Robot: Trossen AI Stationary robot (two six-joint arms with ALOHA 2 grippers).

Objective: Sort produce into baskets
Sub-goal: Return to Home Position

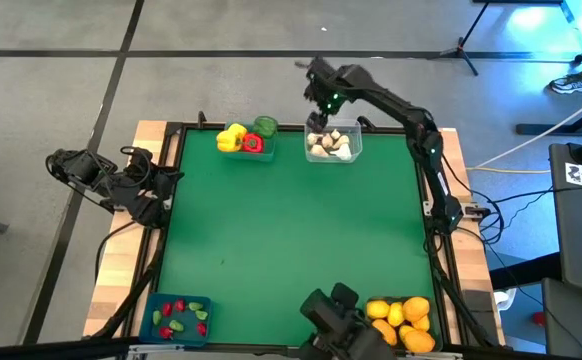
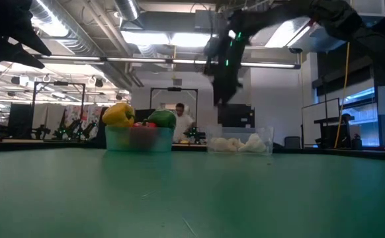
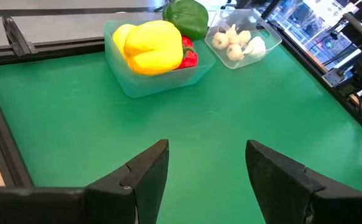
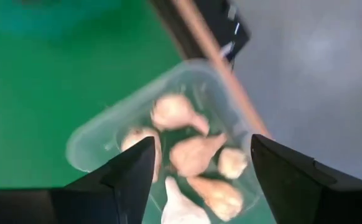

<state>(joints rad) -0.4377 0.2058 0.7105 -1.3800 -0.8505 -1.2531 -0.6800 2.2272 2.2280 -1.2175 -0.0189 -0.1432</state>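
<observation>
Reads as sorted, only parking left: peppers [image 1: 234, 137] in teal bin [image 1: 245, 155], garlic [image 1: 331, 145] in clear bin [image 1: 357, 135], citrus [image 1: 401, 318] in grey bin [image 1: 434, 335], bits [image 1: 179, 312] in blue bin [image 1: 157, 325]; right gripper [image 4: 201, 155] spread, empty, over garlic; left gripper [image 3: 207, 155] spread, idle at left.

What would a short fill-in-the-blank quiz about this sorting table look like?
1. The clear bin at the table's far edge holds only ____.
2. The right gripper, hovering above that bin, is ____ and holds nothing.
3. The yellow pepper shares the teal bin with a red pepper and a ____ one.
Missing words: garlic; open; green.
</observation>
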